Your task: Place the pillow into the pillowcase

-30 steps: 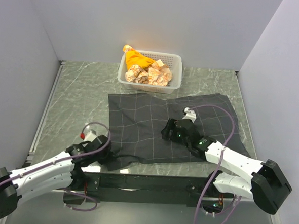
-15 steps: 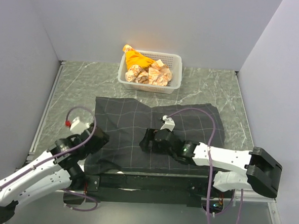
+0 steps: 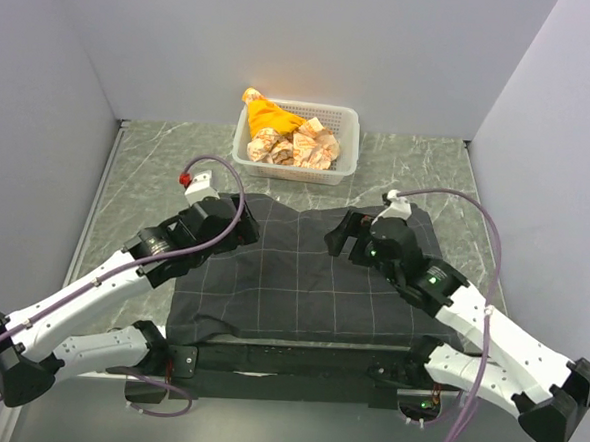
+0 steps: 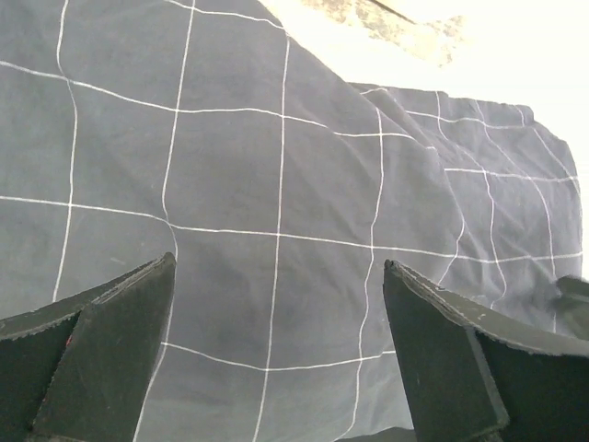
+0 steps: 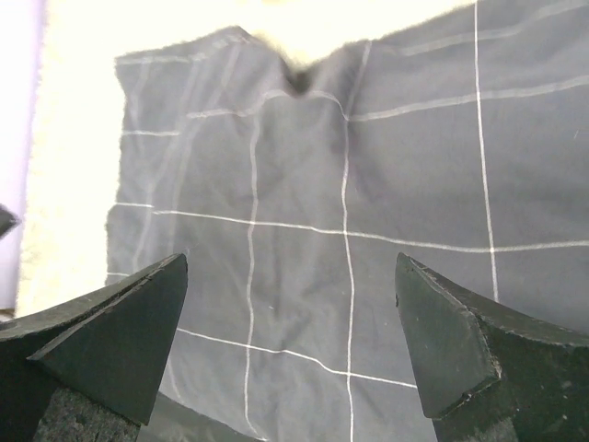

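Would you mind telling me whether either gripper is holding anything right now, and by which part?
Nothing is held: the left gripper and the right gripper are both open over the pillowcase.

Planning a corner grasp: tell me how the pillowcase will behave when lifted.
The pillowcase is probably floppy: creases and a dip along its far edge suggest a lifted corner would drape. It looks thin, so likely light. Pushed, it would probably bunch rather than slide whole.

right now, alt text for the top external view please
A dark checked pillowcase lies spread on a green marble table, with the left gripper and right gripper near its far edge. Behind it, a white basket holds orange-and-white cloth bundles.
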